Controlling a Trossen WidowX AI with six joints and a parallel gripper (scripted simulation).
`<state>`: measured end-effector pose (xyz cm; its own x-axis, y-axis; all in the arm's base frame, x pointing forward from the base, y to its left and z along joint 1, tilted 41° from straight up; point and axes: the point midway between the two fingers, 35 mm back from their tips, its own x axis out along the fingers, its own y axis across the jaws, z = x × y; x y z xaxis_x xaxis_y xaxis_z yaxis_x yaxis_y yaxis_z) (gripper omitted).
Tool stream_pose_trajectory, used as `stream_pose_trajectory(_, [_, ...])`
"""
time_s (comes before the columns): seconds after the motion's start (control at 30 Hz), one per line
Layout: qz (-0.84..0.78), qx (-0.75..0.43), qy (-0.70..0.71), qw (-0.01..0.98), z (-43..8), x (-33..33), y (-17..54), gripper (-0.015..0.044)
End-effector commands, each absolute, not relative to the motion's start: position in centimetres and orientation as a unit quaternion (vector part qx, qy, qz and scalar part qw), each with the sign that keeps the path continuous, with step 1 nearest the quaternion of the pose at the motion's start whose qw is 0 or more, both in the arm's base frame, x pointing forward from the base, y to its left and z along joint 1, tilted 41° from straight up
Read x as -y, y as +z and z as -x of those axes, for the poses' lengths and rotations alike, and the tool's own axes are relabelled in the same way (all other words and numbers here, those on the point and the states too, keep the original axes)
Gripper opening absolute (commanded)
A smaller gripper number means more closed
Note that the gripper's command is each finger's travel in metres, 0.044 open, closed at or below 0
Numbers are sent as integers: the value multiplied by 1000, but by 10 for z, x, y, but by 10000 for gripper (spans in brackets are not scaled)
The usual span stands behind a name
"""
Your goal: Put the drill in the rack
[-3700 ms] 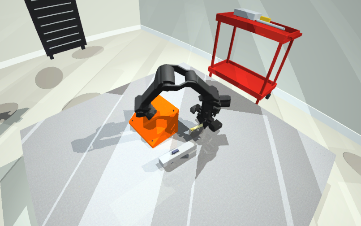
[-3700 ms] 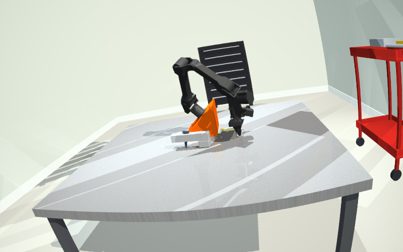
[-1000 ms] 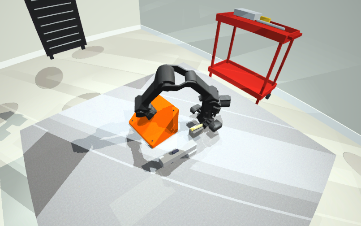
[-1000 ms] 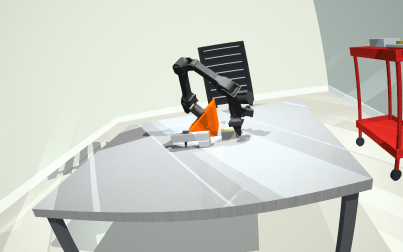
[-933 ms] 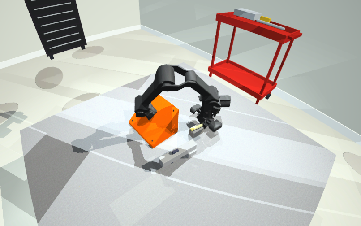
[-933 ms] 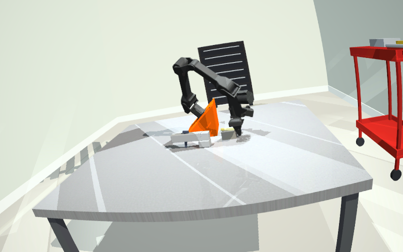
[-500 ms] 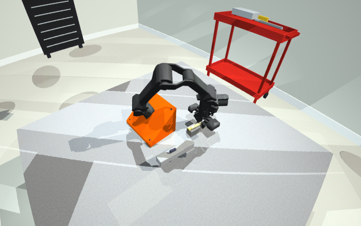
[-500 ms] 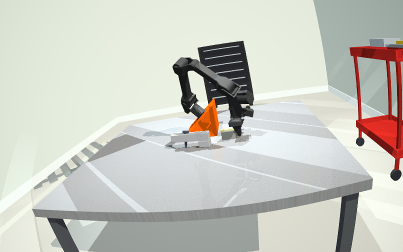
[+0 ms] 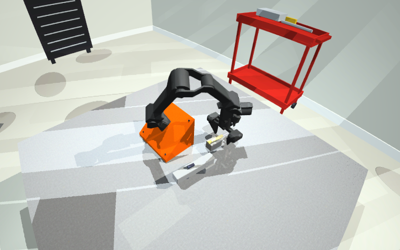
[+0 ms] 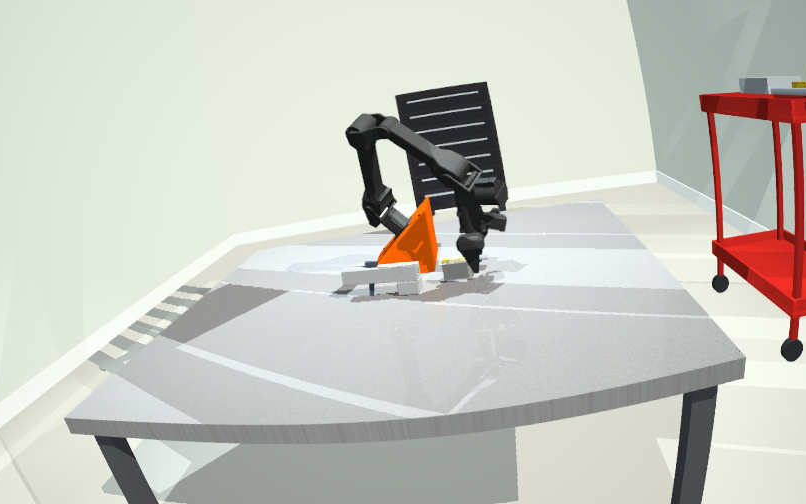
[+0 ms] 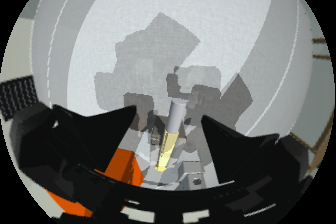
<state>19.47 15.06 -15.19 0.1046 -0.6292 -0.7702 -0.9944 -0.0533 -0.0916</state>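
Note:
The drill (image 9: pixel 215 139) (image 10: pixel 453 260) (image 11: pixel 169 147), yellow with a grey end, lies lengthwise along the top of the low grey rack (image 9: pixel 215 146) (image 10: pixel 456 271). My gripper (image 9: pixel 222 137) (image 11: pixel 170 114) is open, pointing down at the rack, with one finger on each side of the drill and a gap to it on both sides in the wrist view. The white holder block (image 9: pixel 184 174) (image 10: pixel 381 275) stands apart from the rack, with the dark blue key (image 9: pixel 190 165) (image 10: pixel 371 264) upright through it. No drill shows at the holder. Whether the drill touches the rack's floor cannot be seen.
The orange wedge-shaped mount (image 9: pixel 176 136) (image 10: pixel 418 247) (image 11: pixel 127 169) under the arm's base stands close to the rack and the holder. A red cart (image 9: pixel 266 81) (image 10: pixel 788 263) and a black cabinet (image 9: pixel 60 28) (image 10: pixel 453 128) stand away from the table (image 9: pixel 241 211) (image 10: pixel 362 369).

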Motion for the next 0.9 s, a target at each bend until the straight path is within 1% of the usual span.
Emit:
stream_pose_trajectory(0.0, [667, -608, 280, 327, -194, -163, -138, 440])
stream_pose_trajectory(0.33, [667, -608, 281, 327, -190, -196, -101, 440])
stream_pose_trajectory(0.47, [664, -607, 281, 335, -194, -192, -103, 440])
stream_pose_trajectory(0.53, [647, -613, 275, 361, -203, -189, -99, 440])
stream_pose_trajectory(0.63, [600, -626, 257, 426, -228, -177, -86, 440])
stream_pose_trajectory(0.87, [469, -639, 181, 582, -288, -126, -48, 440])
